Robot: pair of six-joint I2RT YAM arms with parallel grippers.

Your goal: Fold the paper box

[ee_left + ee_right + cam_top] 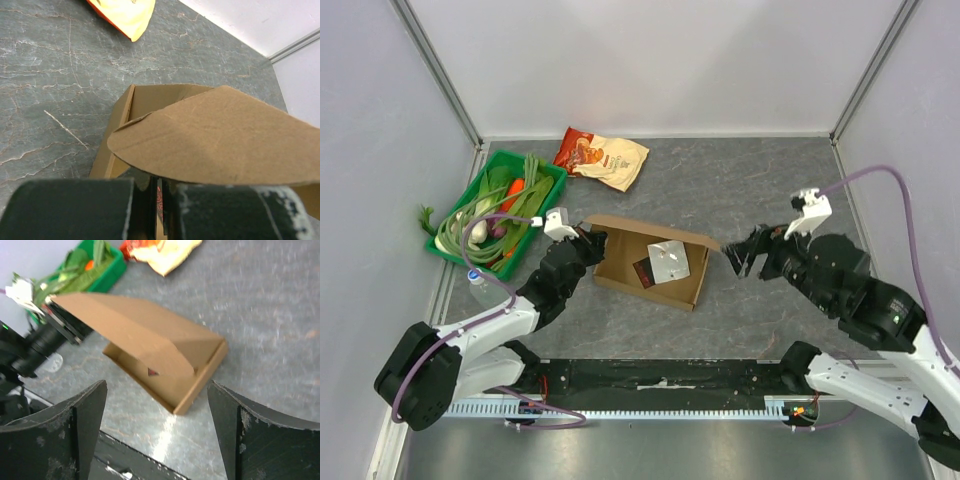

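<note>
1. Left wrist view: the left claw [154,200] is shut, empty, under the lid [215,135] and props it raised at a slant.
2. The right claw [157,387] gapes wide and empty, just right of the box [620,255].
3. The box sits in the middle of the table [770,180], between the claws.
4. Its walls stand up, so the folding looks mostly done. Closing and tucking the lid seem left.
5. It is a shallow tray of plain brown cardboard with a rounded lid, and small items [668,262] lie inside.

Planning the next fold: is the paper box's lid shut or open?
Open. The left gripper props the lid lifted off the paper box; items inside show.
</note>
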